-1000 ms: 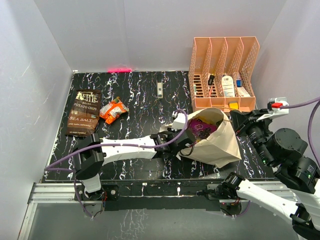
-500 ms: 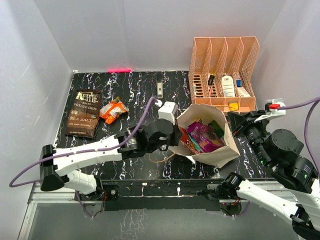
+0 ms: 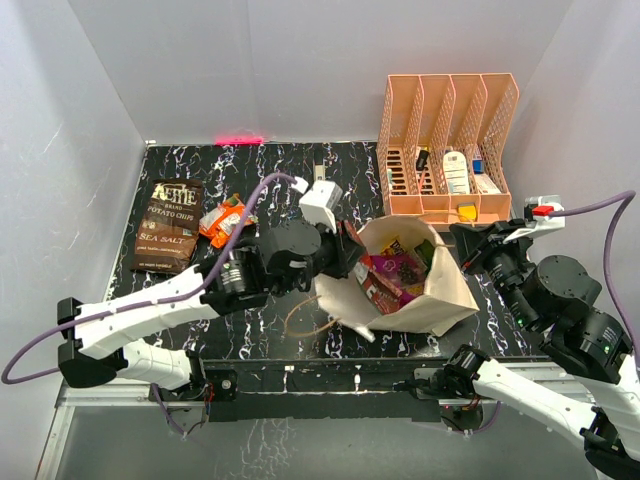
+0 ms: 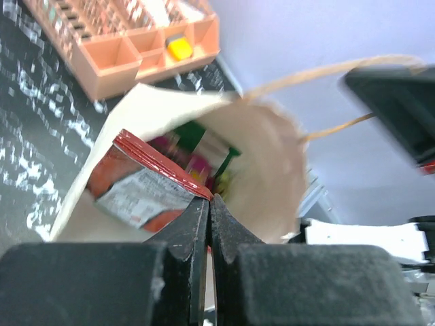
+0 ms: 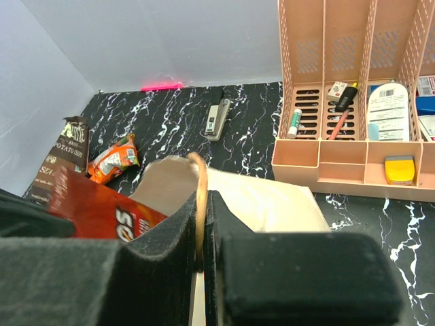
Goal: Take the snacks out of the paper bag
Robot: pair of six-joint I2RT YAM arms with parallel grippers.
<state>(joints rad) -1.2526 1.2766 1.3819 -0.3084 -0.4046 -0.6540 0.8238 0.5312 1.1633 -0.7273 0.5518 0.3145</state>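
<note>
Snacks (image 3: 393,272) half-hidden inside paper bag (image 3: 447,300), their print too small

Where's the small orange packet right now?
Top view: the orange packet lies on the table, left side, just right of the brown chips bag.

Bright, even, diffuse light; the overhead view is sharp, the wrist views go soft up close.
From above, the white walls are evenly lit and the glossy black, white-veined marble tabletop (image 3: 280,160) carries only faint shadows, with a red light streak (image 3: 238,140) at its far edge. The left wrist view is partly blurred: red foil snack packet (image 4: 136,197) and large tan-cream kraft paper bag (image 4: 272,170) look smeared, while the black left end effector (image 4: 209,204) looks fairly sharp. The right wrist view is crisp far off, while the black right end effector (image 5: 206,204) and thin brown cord handle (image 5: 199,183) are out of focus.
</note>
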